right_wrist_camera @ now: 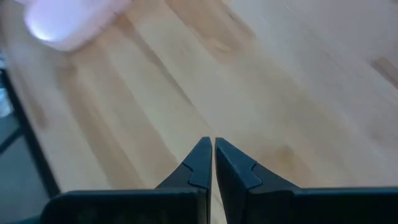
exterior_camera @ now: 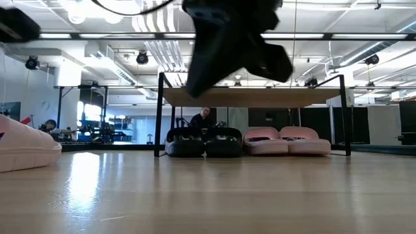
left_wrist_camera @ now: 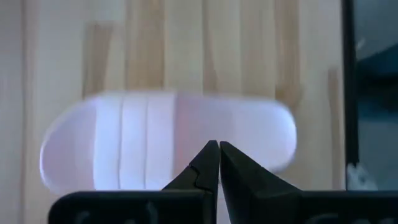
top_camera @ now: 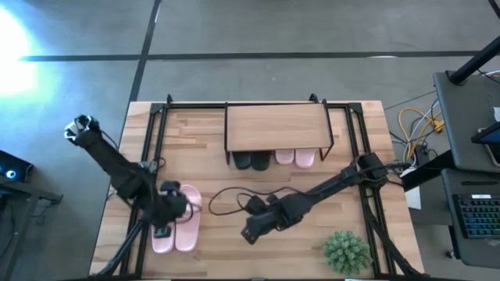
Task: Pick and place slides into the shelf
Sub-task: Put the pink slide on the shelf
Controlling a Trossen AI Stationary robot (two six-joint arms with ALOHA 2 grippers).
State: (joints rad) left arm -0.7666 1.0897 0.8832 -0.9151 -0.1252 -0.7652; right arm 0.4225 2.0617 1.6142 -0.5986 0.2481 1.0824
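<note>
Slides, high view: 2 pink (top_camera: 176, 226) loose at table front-left under left gripper (top_camera: 164, 224), 2 black (top_camera: 251, 161) + 2 pink (top_camera: 295, 158) already under shelf (top_camera: 277, 127); total 6. Right gripper (top_camera: 251, 232) hovers mid-table.

Low view: 4 parked under shelf, 1 pink slide (exterior_camera: 26, 144) in sight at far left edge.

Wrist views: both finger pairs closed, empty. Foam likely light, soft, flexible (grip strap or side edge).

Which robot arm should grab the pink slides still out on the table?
Probably the left. Its shut gripper hangs right over the pink slides lying outside the shelf. The right gripper, also shut, sits mid-table over bare wood.
</note>
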